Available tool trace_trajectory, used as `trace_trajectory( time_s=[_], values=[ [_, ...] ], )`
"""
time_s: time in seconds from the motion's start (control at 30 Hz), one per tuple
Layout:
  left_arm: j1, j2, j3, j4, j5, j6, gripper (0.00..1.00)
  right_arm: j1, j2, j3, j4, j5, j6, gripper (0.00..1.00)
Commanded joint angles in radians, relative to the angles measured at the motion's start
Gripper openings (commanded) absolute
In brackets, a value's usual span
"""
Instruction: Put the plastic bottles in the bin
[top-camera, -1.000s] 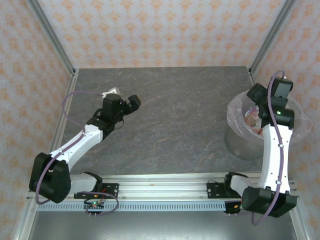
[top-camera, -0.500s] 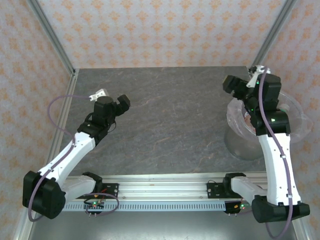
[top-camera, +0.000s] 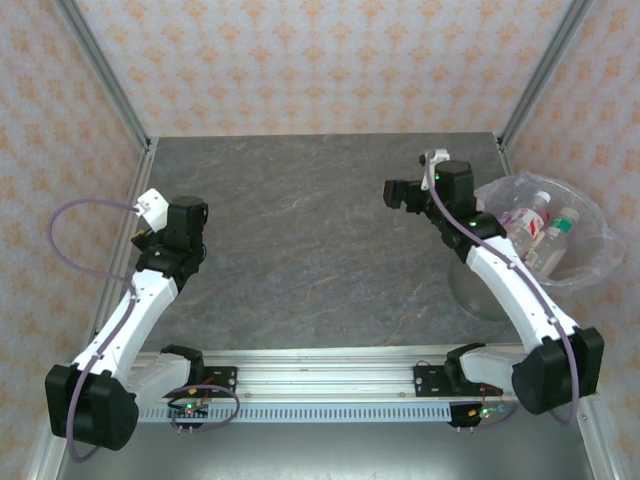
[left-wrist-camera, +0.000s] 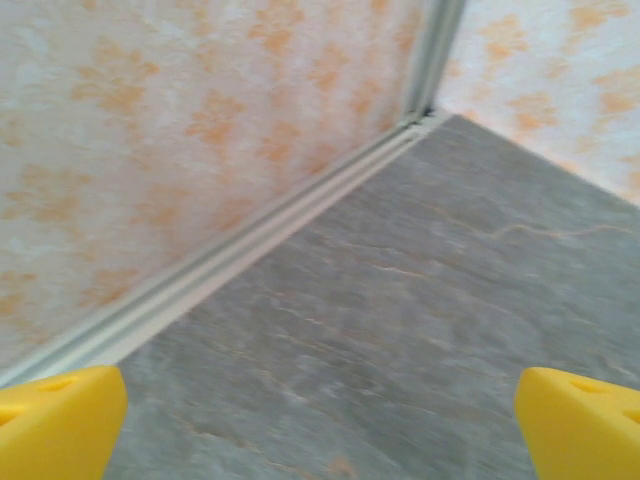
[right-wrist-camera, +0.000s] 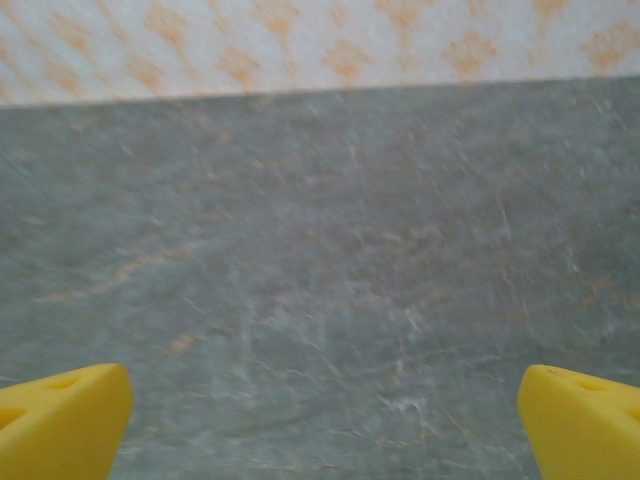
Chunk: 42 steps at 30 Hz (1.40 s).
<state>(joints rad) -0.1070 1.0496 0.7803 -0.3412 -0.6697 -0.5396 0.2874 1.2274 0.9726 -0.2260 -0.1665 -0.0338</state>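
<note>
The bin (top-camera: 478, 290) stands at the table's right edge, a round translucent wastebasket with a clear liner. Inside it lie plastic bottles: one with a white cap (top-camera: 528, 212) and one with a green cap (top-camera: 558, 230), plus others blurred behind the liner. My right gripper (top-camera: 397, 193) hovers left of the bin over bare table, pointing toward the back wall. It is open and its yellow fingertips (right-wrist-camera: 65, 415) stand far apart with nothing between them. My left gripper (top-camera: 186, 214) is by the left wall, open and empty, with its yellow fingertips (left-wrist-camera: 60, 420) spread wide.
The grey stone-patterned tabletop (top-camera: 320, 240) lies between the arms. Patterned walls close it in on three sides, with a metal rail (left-wrist-camera: 250, 235) along the base of the left wall. The left arm's purple cable (top-camera: 75, 215) loops out toward that wall.
My right arm has swung away from the bin and leftward over the table. My left arm has drawn back toward the left wall and turned to face the far-left corner.
</note>
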Motion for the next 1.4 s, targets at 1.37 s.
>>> trace_trajectory(
  time_s=[1.37],
  values=[
    [0.071, 0.378, -0.332, 0.984, 0.389, 0.46, 1.0, -0.223, 0.146, -0.659, 1.051, -0.056, -0.164, 0.99]
  ],
)
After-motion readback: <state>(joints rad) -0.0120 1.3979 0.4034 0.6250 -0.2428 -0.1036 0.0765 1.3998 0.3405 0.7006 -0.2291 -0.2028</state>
